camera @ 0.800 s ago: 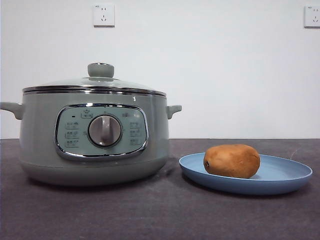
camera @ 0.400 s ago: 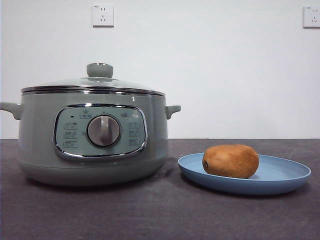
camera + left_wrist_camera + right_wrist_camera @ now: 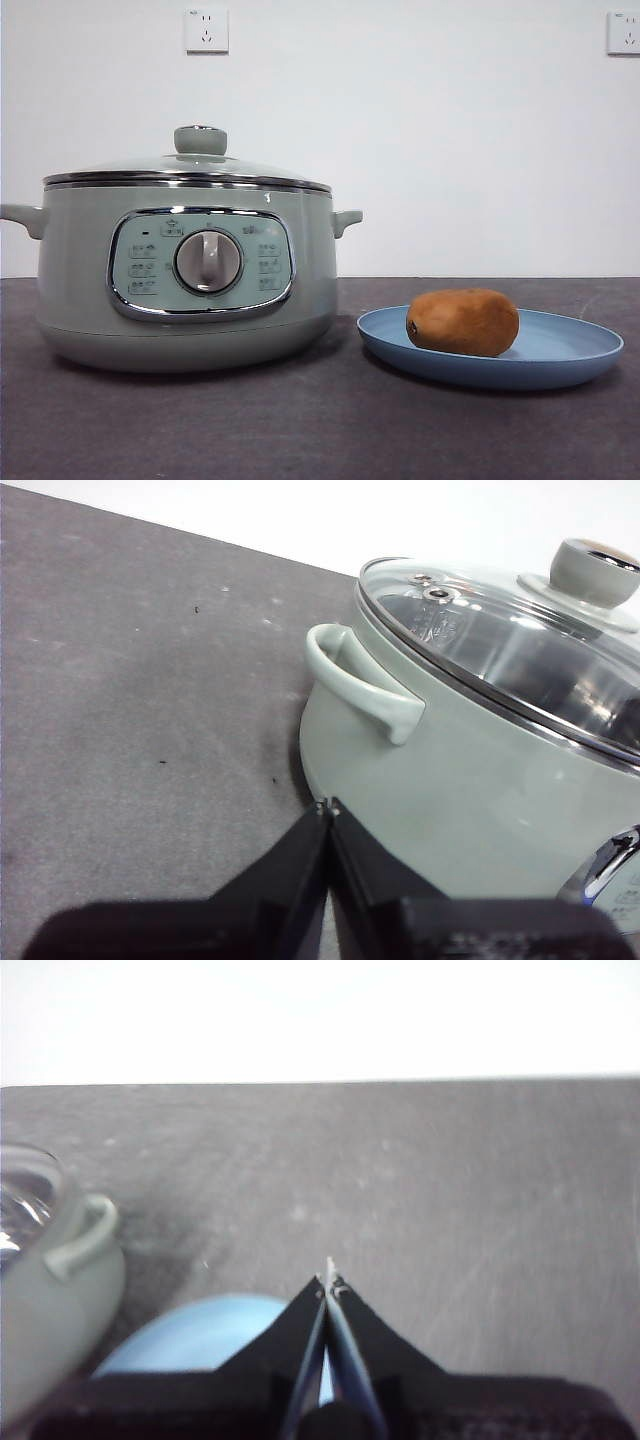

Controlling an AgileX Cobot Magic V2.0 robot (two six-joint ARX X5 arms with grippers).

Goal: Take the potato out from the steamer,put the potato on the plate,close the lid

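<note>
Now, seen from the front, the steamer stands on the dark desk with the lid seated flat on its chrome rim and the pale green knob upright on top. Just beside it lies the plate, and the potato rests on the plate with its small dark spot turned toward the steamer. Neither tool shows in this view. Two wall sockets sit high on the white wall behind.

From the left wrist, the left tool has its two black jaws pressed together at the tips, gripping nothing. Just past those tips is the steamer's green wall, with a side handle a little farther on, and beyond that the glass lid closed on the rim, two small vent fittings near its edge.

From the right wrist, the picture is blurred. The right tool also has its jaws closed tip to tip, empty. The blue plate lies close under and to one side of the jaws, partly hidden by them; the potato cannot be made out here. Farther to that side is the steamer's other handle.
</note>
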